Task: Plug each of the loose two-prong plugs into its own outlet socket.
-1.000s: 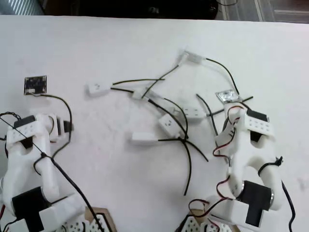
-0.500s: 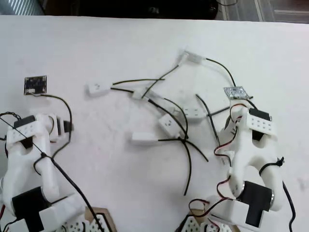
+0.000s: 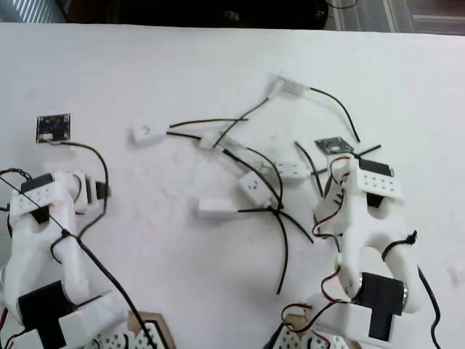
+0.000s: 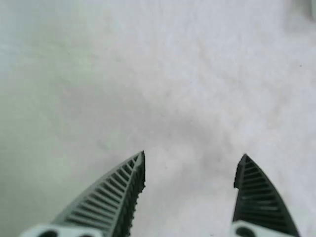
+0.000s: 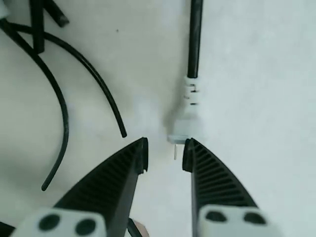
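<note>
At the lower right of the high view, the right arm (image 3: 363, 218) is seen bent over the white table (image 3: 218, 51). Its wrist is set just beside a tangle of black cables (image 3: 278, 209) and white outlet sockets (image 3: 147, 133). These sockets are spread across the middle of the frame, one lying apart at the left of the cluster and the others among the crossing cables.

From the right wrist view, the right gripper (image 5: 165, 148) is shown partly open, with a narrow gap left between its two ribbed black fingers (image 5: 118, 173). Nothing is held in it. A white two-prong plug (image 5: 183, 126) is seen lying flat on the table just ahead of the fingertips. Its prongs (image 5: 175, 151) are pointed into the gap, and its black cable (image 5: 195, 39) is stretched straight away from the gripper. One fingertip is placed right beside the plug's body; whether contact is made cannot be told. Loose cable ends (image 5: 64, 103) are seen curving over the table on the other side of the gripper.

At the lower left of the high view, the left arm (image 3: 43, 225) is found well apart from the sockets. The left gripper (image 4: 190, 168) is shown spread wide above bare table, and nothing is held or touched by it.
</note>
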Robot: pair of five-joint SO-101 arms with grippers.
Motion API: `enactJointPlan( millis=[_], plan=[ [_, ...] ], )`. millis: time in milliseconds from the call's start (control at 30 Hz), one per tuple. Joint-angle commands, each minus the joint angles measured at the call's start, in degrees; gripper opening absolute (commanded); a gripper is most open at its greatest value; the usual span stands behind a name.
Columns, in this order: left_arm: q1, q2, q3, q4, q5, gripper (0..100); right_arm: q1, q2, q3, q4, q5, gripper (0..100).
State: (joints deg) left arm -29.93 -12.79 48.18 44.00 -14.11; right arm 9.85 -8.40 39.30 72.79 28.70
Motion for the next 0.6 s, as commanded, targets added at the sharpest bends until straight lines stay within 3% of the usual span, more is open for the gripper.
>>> enactJointPlan(
  millis=[0,200,367,567],
  plan=[
    [0.92,-1.89,-0.18,-0.97,0.26,28,-1.71,-2.15,-1.93,0.57,0.44,11.9],
    [0.92,-1.89,-0.18,-0.97,0.26,28,-0.4,3.3,1.32,-10.07,0.79,11.9],
    [0.92,-1.89,-0.18,-0.97,0.26,28,0.48,9.45,1.32,-10.68,0.97,11.5],
    [0.92,-1.89,-0.18,-0.97,0.26,29,3.65,10.59,1.14,-12.7,6.07,2.3]
  ],
)
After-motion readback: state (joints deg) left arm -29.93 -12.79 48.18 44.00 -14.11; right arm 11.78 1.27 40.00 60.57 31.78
